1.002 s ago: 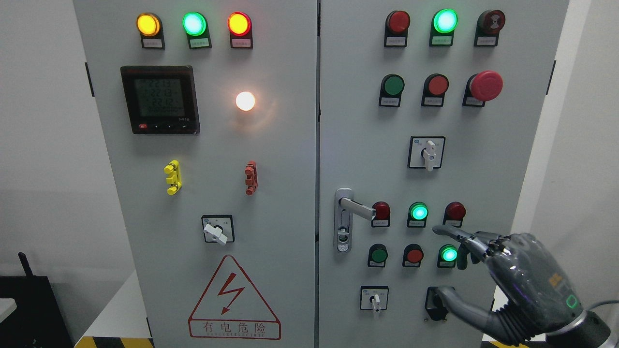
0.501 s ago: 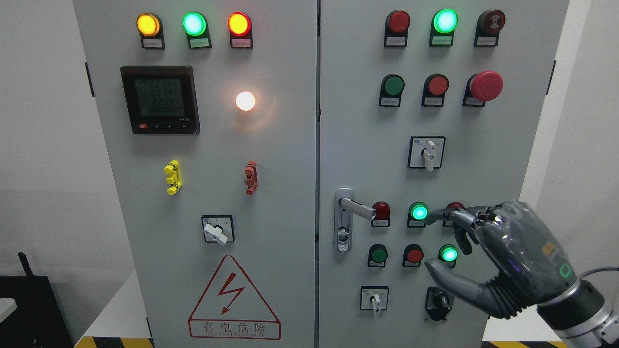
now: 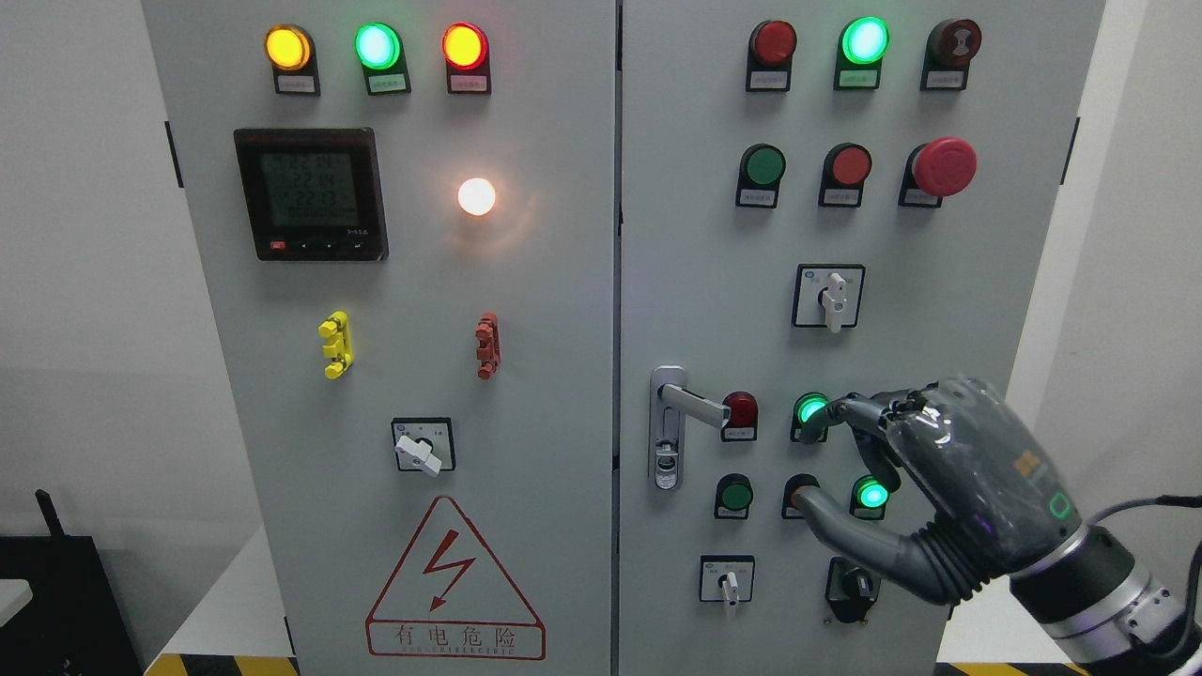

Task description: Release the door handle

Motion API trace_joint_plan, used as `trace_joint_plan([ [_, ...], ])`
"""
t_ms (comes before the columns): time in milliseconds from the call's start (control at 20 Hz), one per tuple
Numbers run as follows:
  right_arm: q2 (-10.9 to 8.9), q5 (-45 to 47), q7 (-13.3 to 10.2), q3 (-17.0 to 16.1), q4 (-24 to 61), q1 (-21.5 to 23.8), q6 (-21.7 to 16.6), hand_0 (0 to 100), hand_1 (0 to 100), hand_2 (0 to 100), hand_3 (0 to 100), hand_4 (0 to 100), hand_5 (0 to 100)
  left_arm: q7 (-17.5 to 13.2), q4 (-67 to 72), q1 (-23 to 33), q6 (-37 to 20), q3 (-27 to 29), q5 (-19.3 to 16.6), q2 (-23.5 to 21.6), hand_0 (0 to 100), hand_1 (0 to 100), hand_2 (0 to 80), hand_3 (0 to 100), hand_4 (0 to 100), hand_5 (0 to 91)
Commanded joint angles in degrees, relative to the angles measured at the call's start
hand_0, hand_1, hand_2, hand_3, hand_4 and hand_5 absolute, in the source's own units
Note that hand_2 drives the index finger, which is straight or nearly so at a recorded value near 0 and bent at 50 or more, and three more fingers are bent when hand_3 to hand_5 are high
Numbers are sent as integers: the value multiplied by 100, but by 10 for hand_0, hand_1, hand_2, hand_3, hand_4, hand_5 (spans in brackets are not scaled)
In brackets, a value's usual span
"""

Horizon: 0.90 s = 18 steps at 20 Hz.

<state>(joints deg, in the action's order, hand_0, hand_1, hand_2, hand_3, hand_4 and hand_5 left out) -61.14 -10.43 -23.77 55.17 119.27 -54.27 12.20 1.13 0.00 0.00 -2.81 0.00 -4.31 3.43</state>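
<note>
A grey electrical control cabinet [image 3: 526,310] filled the frame, its two doors meeting at a vertical seam just right of centre. The silver door handle [image 3: 693,404] sat at the left edge of the right-hand door, a little below mid-height: a horizontal lever pointing right from a tall backplate with a keyhole beneath.

The robot's right hand [image 3: 930,488], dark grey and glossy, entered from the lower right corner. Its fingers were spread and loosely bent, gripping nothing. The index fingertip hovered at a lit green indicator lamp [image 3: 811,410] and the thumb tip lay over a red push button [image 3: 800,493] in the row below; whether either touched could not be told. A dark red lamp [image 3: 741,410] stood between the hand and the lever's tip, so the hand was clear of the handle, with open panel between them.

The left hand did not appear.

Judged from this, the release looked not yet done: nothing held the lever, and the door appeared shut flush with its neighbour. What remained was moving the hand further left to the handle without bumping the buttons beneath the fingers.
</note>
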Motion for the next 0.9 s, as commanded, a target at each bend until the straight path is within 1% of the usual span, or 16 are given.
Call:
trace_joint_plan([
  [0,49,261,-13,749,44,-198,282,385,197,449,1000,1000,1000,1,53,-18,0,9,0,0,120,389,0,0,0,0],
  [50,93,261,-13,828,44,-285,370,383,197,444,1000,1000,1000,1,53,-18,0,9,0,0,120,389,0,0,0,0],
  [150,120,261,-13,1004,44,-496,484,381,199,439,1000,1000,1000,1,53,-18,0,9,0,0,120,389,0,0,0,0],
  [200,137,261,-22,1039,44,-558,642,378,203,438,1000,1000,1000,1,53,-18,0,9,0,0,120,389,0,0,0,0],
  [301,304,322,-13,1083,44,-742,836,374,207,438,1000,1000,1000,1,53,-18,0,9,0,0,120,389,0,0,0,0],
  [401,418,507,-13,1276,44,-979,950,369,214,447,1000,1000,1000,1,53,-18,0,9,0,0,120,389,0,0,0,0],
  [501,436,595,-31,1522,44,-1217,1065,366,217,468,1000,1000,1000,1,53,-18,0,9,0,0,120,389,0,0,0,0],
  [751,480,621,-31,1558,44,-1279,1074,363,223,482,1000,1000,1000,1,53,-18,0,9,0,0,120,389,0,0,0,0],
  [851,445,648,-31,1567,44,-1270,1091,362,225,487,1000,1000,1000,1,53,-18,0,9,0,0,120,389,0,0,0,0],
])
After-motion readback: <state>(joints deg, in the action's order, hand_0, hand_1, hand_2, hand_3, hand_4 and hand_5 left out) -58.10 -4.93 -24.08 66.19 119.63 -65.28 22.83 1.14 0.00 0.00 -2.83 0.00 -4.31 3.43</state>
